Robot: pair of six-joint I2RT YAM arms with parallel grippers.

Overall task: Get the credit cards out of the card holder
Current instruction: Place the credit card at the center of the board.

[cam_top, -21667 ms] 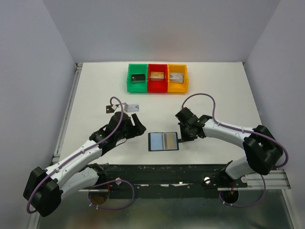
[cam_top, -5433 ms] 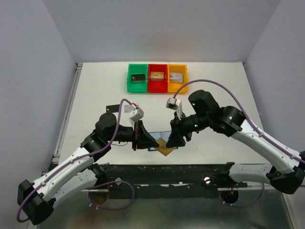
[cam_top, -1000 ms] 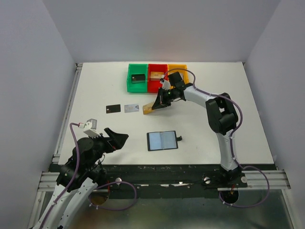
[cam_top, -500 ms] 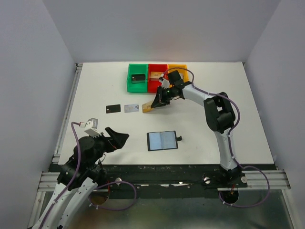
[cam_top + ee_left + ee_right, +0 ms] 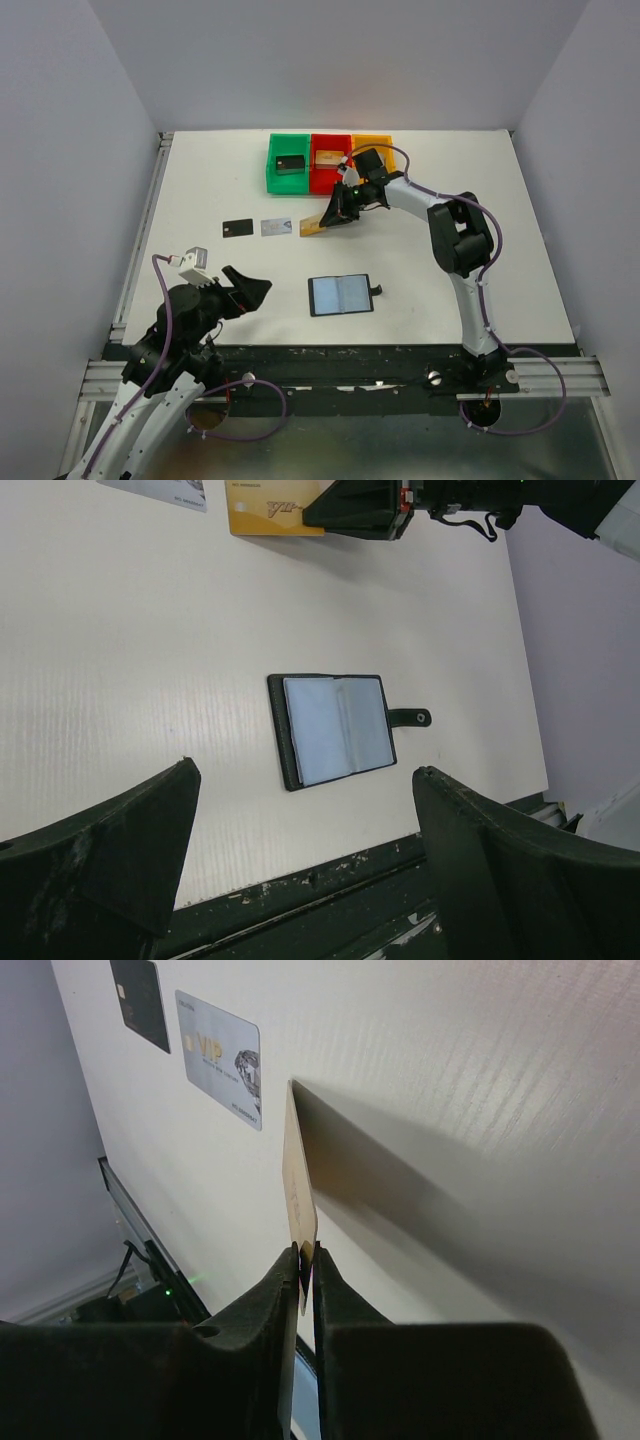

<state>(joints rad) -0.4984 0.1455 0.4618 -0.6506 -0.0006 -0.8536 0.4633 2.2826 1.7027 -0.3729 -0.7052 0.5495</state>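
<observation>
Top external view, starting at the near edge: the left claw (image 5: 247, 283) hangs above the desk (image 5: 511, 264) toward the near left corner, its jaws spread wide with nothing between them. The left wrist view looks out between those two dark fingers (image 5: 130, 850) at the card holder (image 5: 334, 730). That holder lies open and flat a little in from the near edge, about midway along it, blue-grey inner faces up and its small strap tab (image 5: 377, 291) pointing toward the right edge; neither claw touches it. Farther in, left of the desk's middle, three cards make a row running left to right. The black card (image 5: 237, 228) and the silver-grey card (image 5: 276, 227) lie flat, just beside each other, and the tan-gold card (image 5: 312, 226) comes next, tilted. Its right end sits between the jaws of the right claw (image 5: 307, 1252), whose arm reaches across from the right. In the right wrist view those jaws stand narrow on either side of the card's end, and the card is seen edge-on with its shadow on the desk. Whether they pinch it or only flank it I cannot tell. At the middle of the far edge three bins stand side by side, touching: a green bin (image 5: 272, 170) with a black block (image 5: 291, 163), a red bin (image 5: 330, 186) with a tan block (image 5: 328, 157), and a yellow bin (image 5: 375, 140) partly hidden by the right arm.
</observation>
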